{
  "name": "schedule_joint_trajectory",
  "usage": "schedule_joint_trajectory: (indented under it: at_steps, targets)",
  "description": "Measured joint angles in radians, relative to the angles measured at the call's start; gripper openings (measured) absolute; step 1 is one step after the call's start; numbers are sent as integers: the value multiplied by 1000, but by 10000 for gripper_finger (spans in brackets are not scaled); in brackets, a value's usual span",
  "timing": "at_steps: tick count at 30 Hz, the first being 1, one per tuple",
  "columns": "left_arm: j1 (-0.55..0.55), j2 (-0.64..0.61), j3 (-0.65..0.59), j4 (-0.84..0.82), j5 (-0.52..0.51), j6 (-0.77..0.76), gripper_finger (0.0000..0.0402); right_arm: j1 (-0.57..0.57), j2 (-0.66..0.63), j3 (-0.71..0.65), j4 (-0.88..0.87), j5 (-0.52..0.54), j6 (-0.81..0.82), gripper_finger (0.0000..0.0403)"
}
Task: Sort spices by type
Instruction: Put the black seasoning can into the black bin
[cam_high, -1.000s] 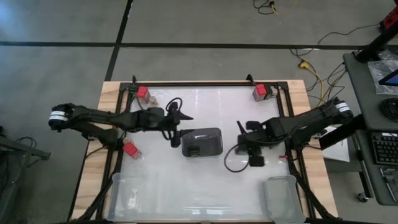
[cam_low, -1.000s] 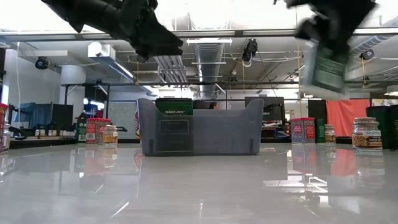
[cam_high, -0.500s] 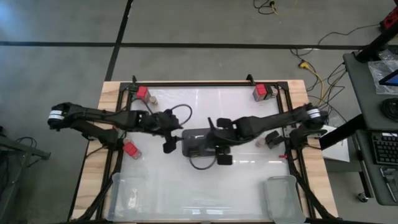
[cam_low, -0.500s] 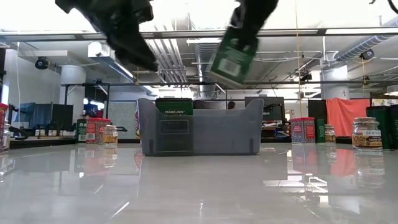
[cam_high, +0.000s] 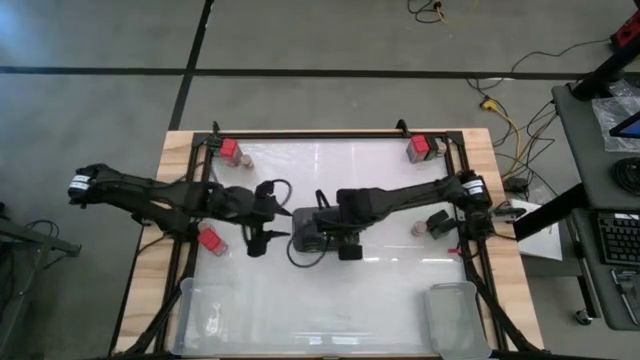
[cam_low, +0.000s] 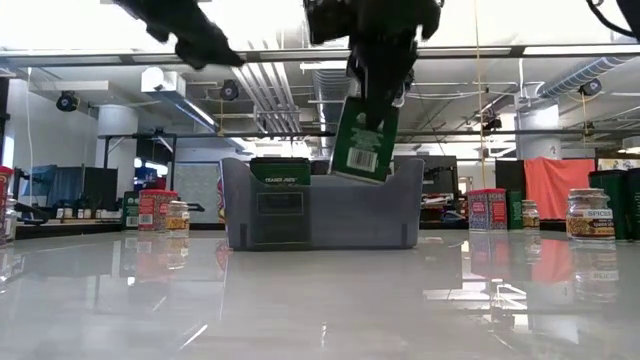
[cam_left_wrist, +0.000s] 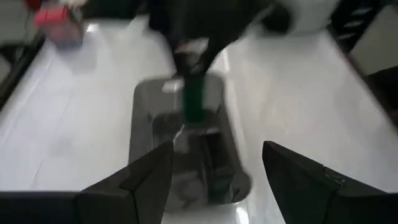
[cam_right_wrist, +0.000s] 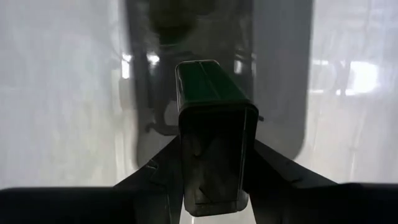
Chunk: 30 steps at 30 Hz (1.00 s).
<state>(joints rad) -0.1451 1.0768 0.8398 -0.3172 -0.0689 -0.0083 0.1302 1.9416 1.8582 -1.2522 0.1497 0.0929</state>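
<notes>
— Two arms meet over the grey bin (cam_high: 325, 232) at the table's (cam_high: 400, 290) centre. What is carried?

— The right gripper (cam_low: 375, 85) pinches a green box (cam_low: 358, 148) just above the bin; the left gripper (cam_high: 258, 243) hangs spread beside it. Best lowered upright, clear of the rim.

— And the count?

— From above, three red boxes (cam_high: 230, 150) and at least three round jars (cam_high: 420, 229), some close together at the table's edges.

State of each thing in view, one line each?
Right hand: shut on green tin, above the grey bin.
Green tin: held, hanging tilted, not yet in the bin.
Grey bin: on the table, one green tin already inside.
Left hand: open, empty, beside the bin.
</notes>
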Motion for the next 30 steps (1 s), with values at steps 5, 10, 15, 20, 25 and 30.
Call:
schedule_joint_trajectory:
  at_steps: [5,10,15,20,25,30]
  targets:
    - [-13,-125,-19,58,-11,49,230,-11,-3,0,7,-54,12,123]
    - [-12,-241,-91,99,-137,14,230,-11,-16,-12,10,-53,18,124]
    - [-12,-319,-148,113,-184,-109,230,-11,-12,-13,10,-53,1,127]
    - [-46,-352,-154,156,-185,-193,230,-11,-4,-14,38,-65,10,121]
    - [-88,-379,-155,152,-185,-184,230,-11,-4,-15,60,-79,-7,128]
    - [-130,-404,-165,152,-186,-157,230,-14,-4,-20,75,-79,-8,122]
